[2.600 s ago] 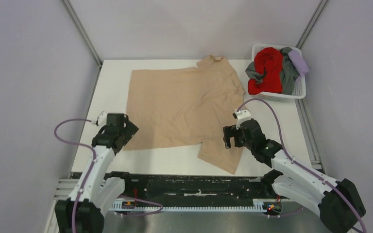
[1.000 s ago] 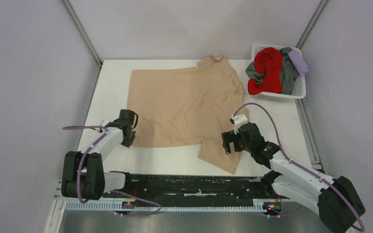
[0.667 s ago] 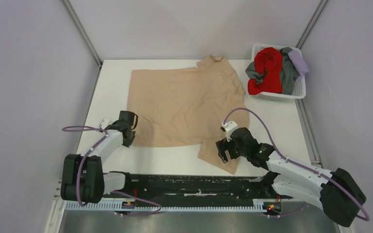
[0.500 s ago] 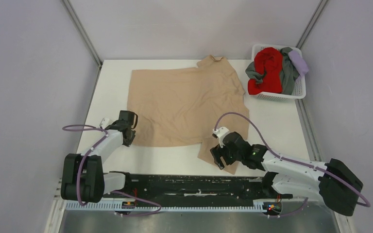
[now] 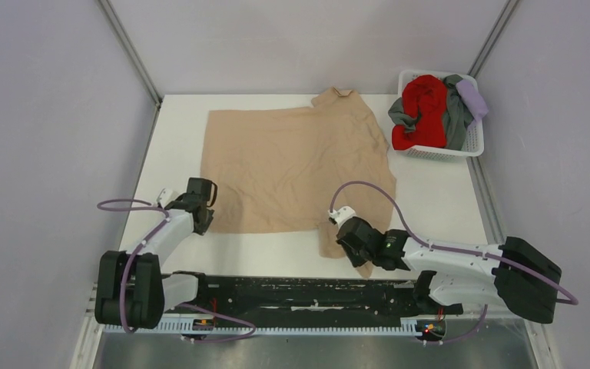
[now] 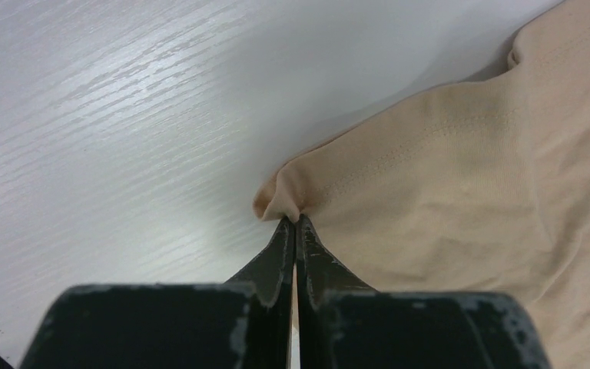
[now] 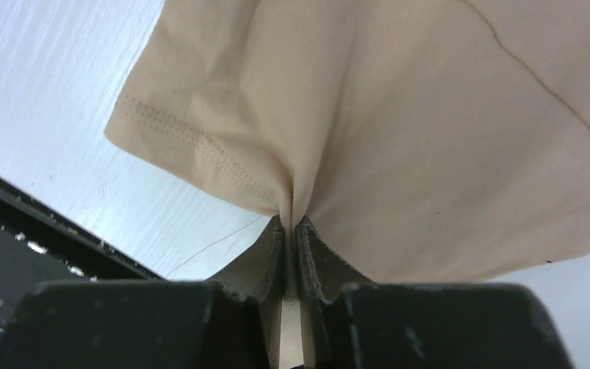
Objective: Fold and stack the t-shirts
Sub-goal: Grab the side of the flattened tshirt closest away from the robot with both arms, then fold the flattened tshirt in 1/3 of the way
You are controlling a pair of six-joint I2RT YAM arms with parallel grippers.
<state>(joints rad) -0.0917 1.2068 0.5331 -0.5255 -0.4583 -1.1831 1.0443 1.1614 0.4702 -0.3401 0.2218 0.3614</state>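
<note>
Top external view gives me the tan t-shirt spread flat on the white bench, collar toward the right and one sleeve trailing toward the near edge on the right. My left claw sits at the shirt's near-left corner and my right claw lies low over that near sleeve, but from above both wrists cover their own tips, so I cannot read the grips there. On the left wrist view the two dark fingers are pressed together with a small nub of the stitched hem corner pinched between them, and the cloth fans away to the right. On the right wrist view the fingertips are clamped on a gathered pleat of the sleeve hem, so the stitched edge puckers upward; how deep the cloth reaches into the jaws is hidden. At the far right corner the white basket holds a red t-shirt, a grey t-shirt and a lavender t-shirt, heaped so that I cannot make out their shapes
</note>
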